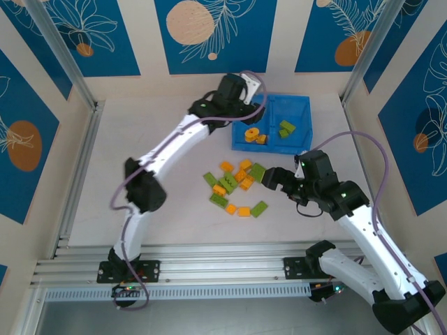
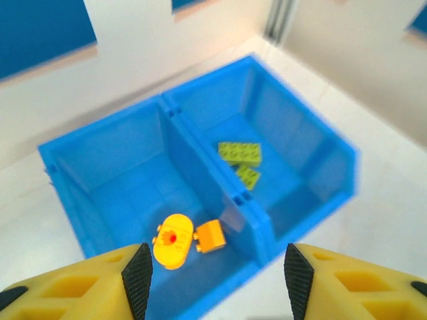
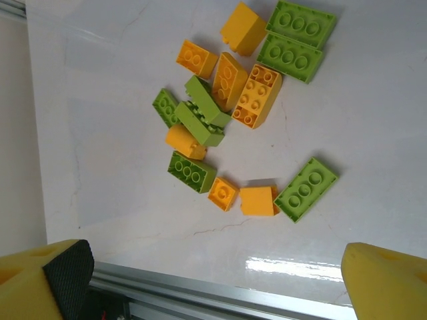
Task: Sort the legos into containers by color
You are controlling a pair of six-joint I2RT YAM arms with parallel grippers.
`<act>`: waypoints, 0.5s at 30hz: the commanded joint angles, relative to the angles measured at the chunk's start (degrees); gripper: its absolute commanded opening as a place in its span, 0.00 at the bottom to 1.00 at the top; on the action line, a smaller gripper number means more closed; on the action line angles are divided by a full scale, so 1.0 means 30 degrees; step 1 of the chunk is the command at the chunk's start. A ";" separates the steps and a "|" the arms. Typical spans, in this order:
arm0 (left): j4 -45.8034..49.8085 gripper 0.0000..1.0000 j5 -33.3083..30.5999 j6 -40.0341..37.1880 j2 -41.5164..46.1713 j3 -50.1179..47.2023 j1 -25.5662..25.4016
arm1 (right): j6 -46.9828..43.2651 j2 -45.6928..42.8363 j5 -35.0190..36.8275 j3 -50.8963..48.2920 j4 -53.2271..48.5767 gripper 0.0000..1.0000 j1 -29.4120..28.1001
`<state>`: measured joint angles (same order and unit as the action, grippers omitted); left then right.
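Above the blue tray (image 1: pixel 302 105), seen from overhead, the left pincer (image 1: pixel 253 105) hangs over the left compartment (image 1: pixel 244 143), which holds orange legos (image 1: pixel 253 135); green legos (image 1: pixel 287 128) lie in the right compartment (image 1: pixel 300 136), and the loose pile (image 1: pixel 236 187) sits on the bench (image 1: pixel 140 125) near the tray's front, with the right pincer (image 1: pixel 271 178) just beside it. Looking down from the left wrist, the left pincer (image 2: pixel 217 277) is released and empty over the tray (image 2: pixel 320 200). From the right wrist, the right pincer (image 3: pixel 223 280) gapes wide and empty over the loose pile (image 3: pixel 233 113). Because those bricks touch and mix colours, I judge that a wide grab could pinch two at once or scatter neighbours, sending a wrong colour into the tray
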<state>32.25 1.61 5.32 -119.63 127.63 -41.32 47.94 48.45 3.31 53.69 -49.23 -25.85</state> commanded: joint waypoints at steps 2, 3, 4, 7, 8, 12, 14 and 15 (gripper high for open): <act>-0.2489 0.57 0.2290 -0.1401 0.7179 -0.6205 0.0002 | -0.1138 0.1161 0.1232 0.0846 -0.0127 0.97 -0.0464; -0.2702 0.58 0.2382 -0.1823 0.8517 -0.7726 -0.0075 | -0.1441 0.1525 0.1517 0.0974 -0.0142 0.97 -0.0549; -0.2878 0.58 0.2539 -0.2376 0.9954 -0.9365 -0.0186 | -0.1744 0.2006 0.1790 0.1103 -0.0121 0.97 -0.0609; -0.3019 0.60 0.2924 -0.3951 1.3838 -1.3566 -0.0459 | -0.2545 0.3610 0.1914 0.1598 0.0358 0.97 -0.1022; -0.2957 0.61 0.3071 -0.4511 1.5056 -1.4929 -0.0518 | -0.2720 0.4249 0.1872 0.1765 0.0646 0.97 -0.1306; -0.2333 0.71 0.3418 -0.6250 1.9408 -1.9194 -0.0677 | -0.2881 0.7070 0.1432 0.2549 0.1860 0.93 -0.2744; -0.1949 0.80 0.3105 -0.6980 2.1490 -2.1149 -0.0676 | -0.2916 0.8664 0.1232 0.3084 0.2424 0.89 -0.3717; -0.1710 0.84 0.2933 -0.7274 2.2296 -2.1820 -0.0670 | -0.2943 0.9442 0.1171 0.3344 0.2611 0.85 -0.4169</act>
<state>25.08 9.63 -11.05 -57.80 66.50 -42.89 40.27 72.90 7.53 61.10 -44.45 -35.59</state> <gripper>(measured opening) 0.821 0.865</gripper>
